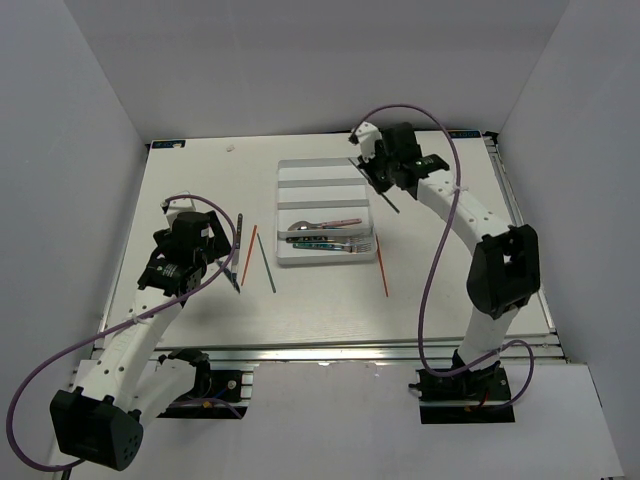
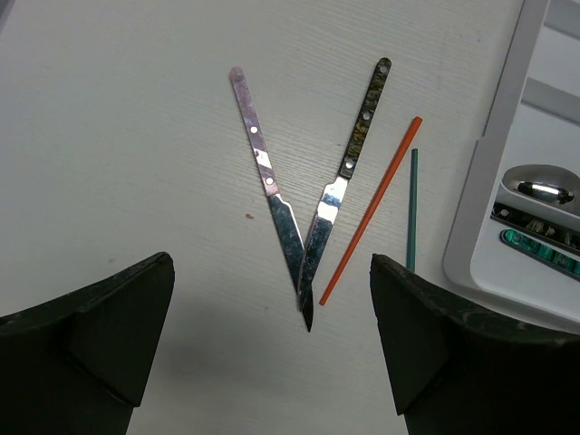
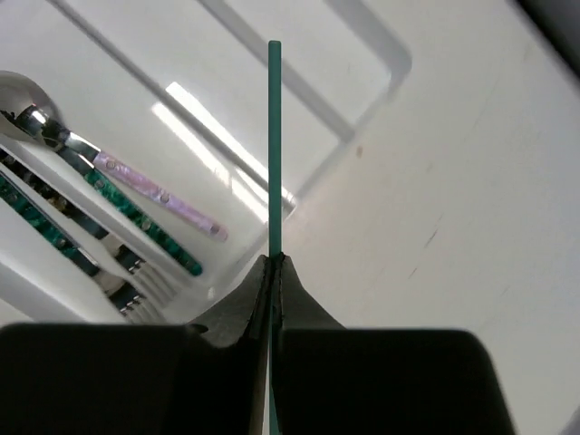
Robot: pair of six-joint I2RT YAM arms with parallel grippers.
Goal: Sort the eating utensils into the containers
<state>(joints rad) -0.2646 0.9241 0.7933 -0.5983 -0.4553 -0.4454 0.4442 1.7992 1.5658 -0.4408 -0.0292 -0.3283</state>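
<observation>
Overhead view high, far, wrist views close, facing down, all sharing tray (image 1: pixel 320 172)

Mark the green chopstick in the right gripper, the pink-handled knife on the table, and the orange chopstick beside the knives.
green chopstick (image 3: pixel 274 149), right wrist view, mid-shaft.
pink-handled knife (image 2: pixel 268 179), left wrist view, handle near the blade.
orange chopstick (image 2: pixel 370 210), left wrist view, mid-shaft.
</observation>
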